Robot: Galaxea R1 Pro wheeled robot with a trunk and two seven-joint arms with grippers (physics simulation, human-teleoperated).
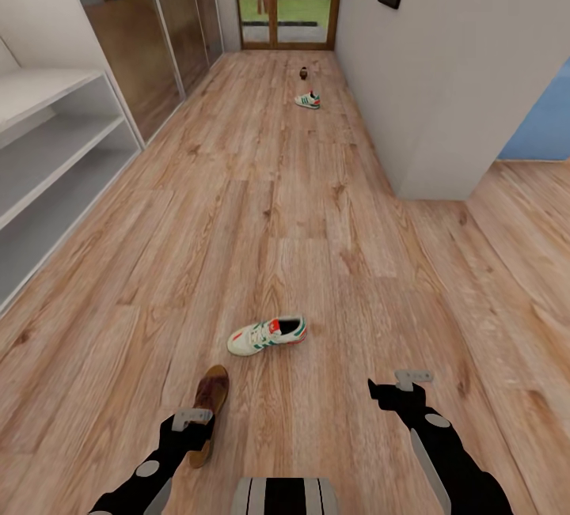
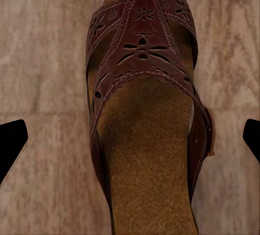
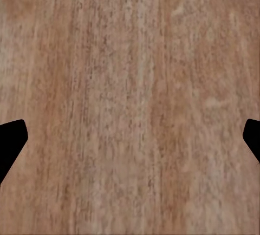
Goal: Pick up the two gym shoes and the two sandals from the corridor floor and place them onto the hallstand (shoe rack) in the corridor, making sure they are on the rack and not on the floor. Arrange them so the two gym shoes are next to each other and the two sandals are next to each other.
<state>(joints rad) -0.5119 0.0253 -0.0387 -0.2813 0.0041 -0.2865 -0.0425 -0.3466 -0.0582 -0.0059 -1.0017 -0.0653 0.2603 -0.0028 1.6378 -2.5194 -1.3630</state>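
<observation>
You look down on a light wood-plank floor point(image 1: 317, 246) in a corridor. Your left pincer point(image 2: 130, 137) hangs wide open over a brown cut-out sandal point(image 2: 146, 110); your right pincer point(image 3: 130, 137) is open, empty. Beyond the sandal lies a white sneaker point(image 1: 267, 335); far off, another sneaker point(image 1: 308, 100) and sandal point(image 1: 303, 72).

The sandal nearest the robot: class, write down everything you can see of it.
The near sandal is an open dark brown shoe that looks like leather, with a wide strap cut with flower-shaped holes and pale stitching, a thinner strap at the side, and a tan, cork-like footbed. It lies flat, sole down, on the wood-plank floor, just short of the near gym shoe. The left hand hangs above it, fingers apart on either side, not touching it.
</observation>
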